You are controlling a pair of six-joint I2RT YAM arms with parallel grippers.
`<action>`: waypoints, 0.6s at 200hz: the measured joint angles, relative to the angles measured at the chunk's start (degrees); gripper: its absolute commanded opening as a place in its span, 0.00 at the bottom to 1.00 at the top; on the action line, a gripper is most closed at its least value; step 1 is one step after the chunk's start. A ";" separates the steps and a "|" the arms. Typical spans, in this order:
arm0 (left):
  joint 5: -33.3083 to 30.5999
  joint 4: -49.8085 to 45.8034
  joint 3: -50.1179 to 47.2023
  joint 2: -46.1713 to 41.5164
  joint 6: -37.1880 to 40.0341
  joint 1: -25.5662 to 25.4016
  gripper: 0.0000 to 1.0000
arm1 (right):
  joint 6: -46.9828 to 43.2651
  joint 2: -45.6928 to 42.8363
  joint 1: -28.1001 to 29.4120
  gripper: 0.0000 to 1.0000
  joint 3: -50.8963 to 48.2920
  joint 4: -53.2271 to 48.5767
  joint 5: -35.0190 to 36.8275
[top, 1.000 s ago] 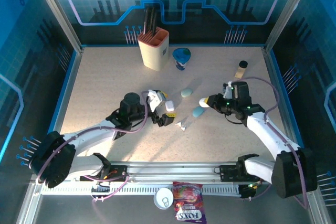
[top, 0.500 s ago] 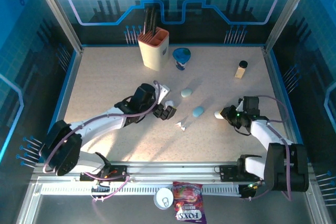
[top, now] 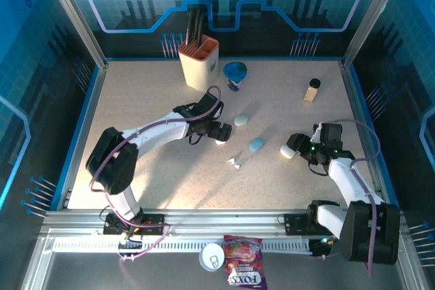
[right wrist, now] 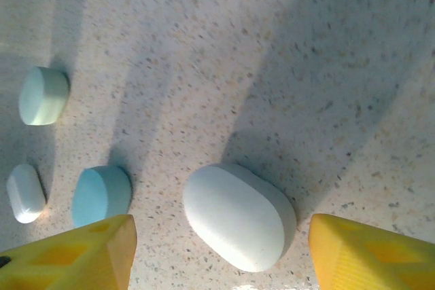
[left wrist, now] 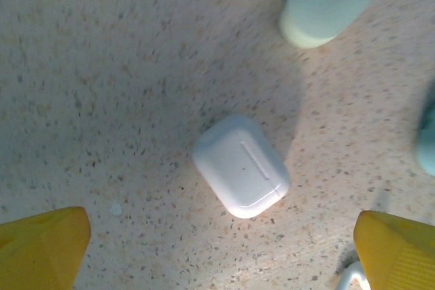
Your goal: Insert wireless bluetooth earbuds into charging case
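Above the table, left gripper (top: pixel 217 132) hangs over a square case (top: pixel 219 142); earbuds (top: pixel 234 161), it seems, lie loose nearby. At the left wrist, its jaws stand wide and touch nothing. At the right wrist, right gripper (right wrist: pixel 219 239) is open around an oval case (right wrist: pixel 239 215) that lies shut. I judge the next move needs one case opened.

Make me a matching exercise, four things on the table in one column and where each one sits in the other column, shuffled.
1. white rounded-rectangle charging case
2. white pebble case
3. blue pebble case
4. small dark-capped bottle

A. far right part of the table
B. below the open left gripper
C. between the open right gripper's fingers
D. mid-table, between the two grippers

Pairs: 1-B, 2-C, 3-D, 4-A
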 measured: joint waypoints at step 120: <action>0.44 -19.61 25.62 21.81 -26.01 -0.07 0.70 | -3.06 -5.01 0.07 0.68 1.38 -3.37 -2.38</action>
